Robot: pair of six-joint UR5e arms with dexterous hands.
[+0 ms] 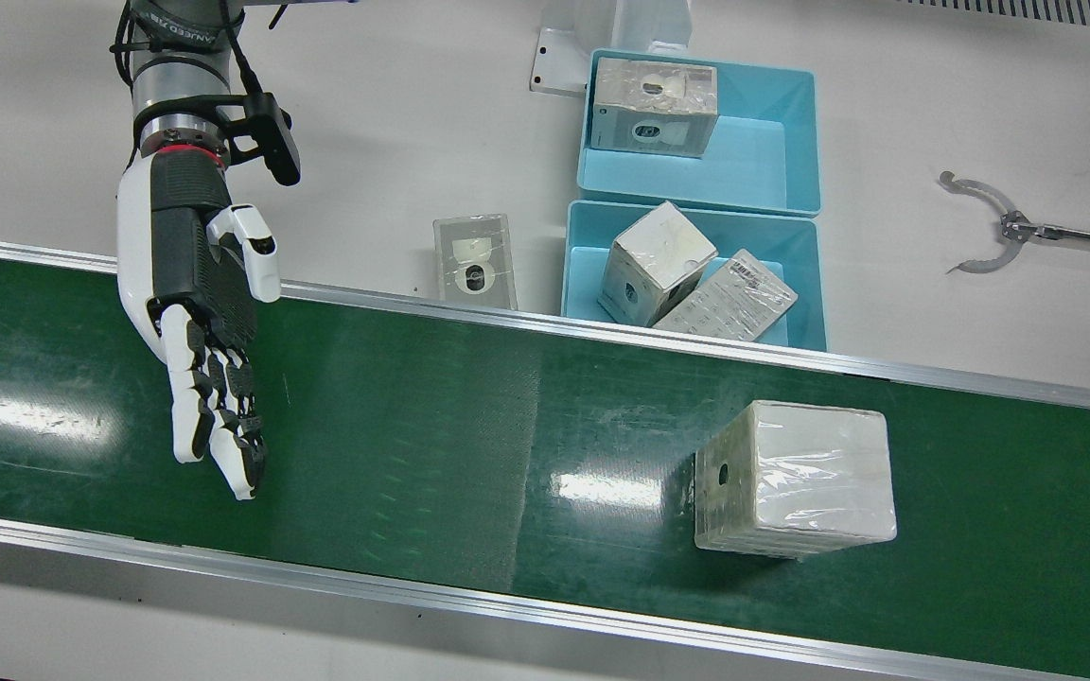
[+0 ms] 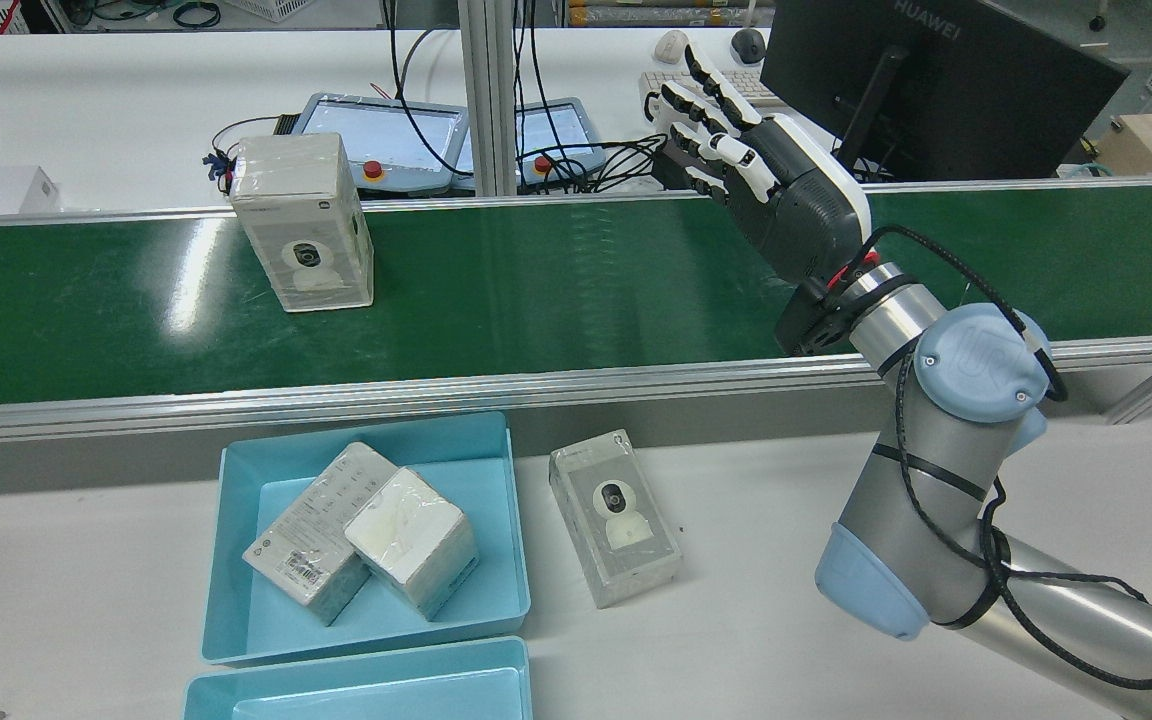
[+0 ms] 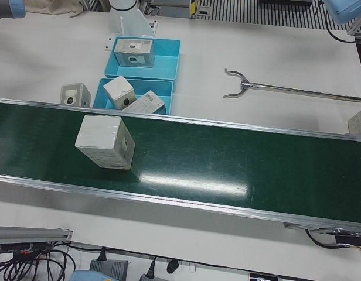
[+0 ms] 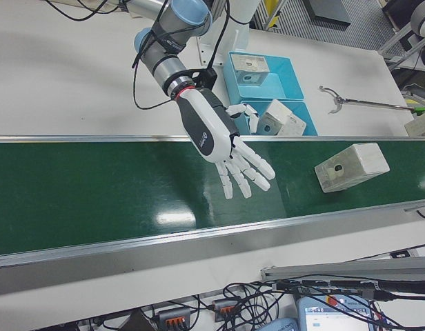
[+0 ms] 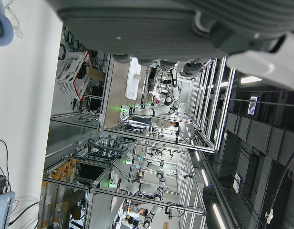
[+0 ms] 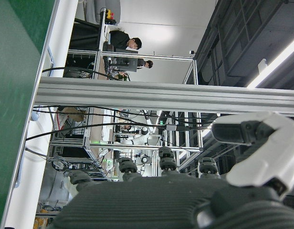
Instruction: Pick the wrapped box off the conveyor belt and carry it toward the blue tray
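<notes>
The wrapped box stands on the green conveyor belt; it also shows in the rear view, the left-front view and the right-front view. My right hand hovers over the belt, open and empty, fingers spread, well apart from the box; it also shows in the rear view and the right-front view. The blue tray sits beside the belt and holds two wrapped boxes. My left hand shows only as palm and finger bases, holding nothing.
A second blue tray with one box stands behind the first. A loose wrapped box lies on the white table beside the trays. A metal reaching tool lies on the table beyond the trays. A monitor stands behind the belt.
</notes>
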